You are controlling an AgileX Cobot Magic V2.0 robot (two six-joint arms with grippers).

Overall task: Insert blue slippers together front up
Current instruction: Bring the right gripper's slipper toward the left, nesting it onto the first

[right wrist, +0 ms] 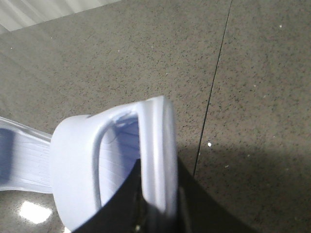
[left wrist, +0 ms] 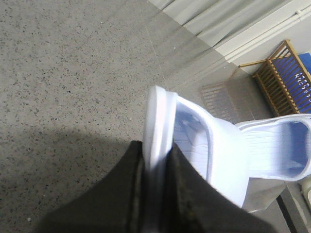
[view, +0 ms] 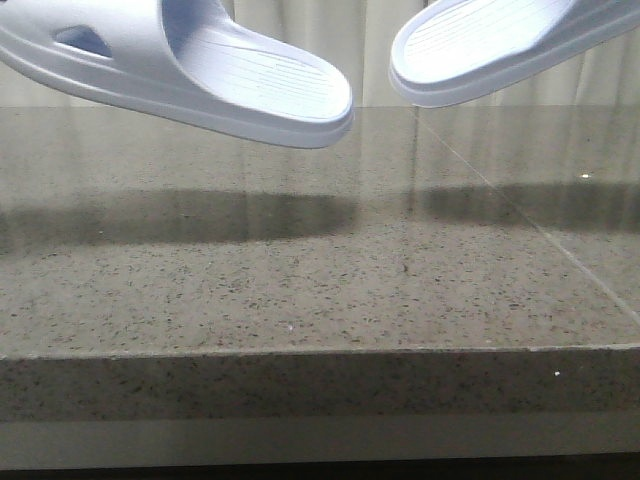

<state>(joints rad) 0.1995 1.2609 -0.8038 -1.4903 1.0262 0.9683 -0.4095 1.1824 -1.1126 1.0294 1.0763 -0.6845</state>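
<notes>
Two pale lavender-blue foam slippers hang in the air above the speckled stone table (view: 300,290). The left slipper (view: 200,70) sits at the upper left of the front view, ribbed footbed up, heel pointing toward the middle. The right slipper (view: 480,45) is at the upper right, heel toward the middle, apart from the other. In the left wrist view my left gripper (left wrist: 156,194) is shut on the left slipper's sole edge (left wrist: 158,126); the right slipper (left wrist: 277,150) shows beyond. In the right wrist view my right gripper (right wrist: 158,206) is shut on the right slipper's sole edge (right wrist: 158,145). Neither gripper shows in the front view.
A thin seam (view: 520,210) runs diagonally across the table's right side. The table's front edge (view: 320,350) is near the camera. Pale curtains (view: 370,40) hang behind. A wooden rack (left wrist: 284,77) stands off the table in the left wrist view.
</notes>
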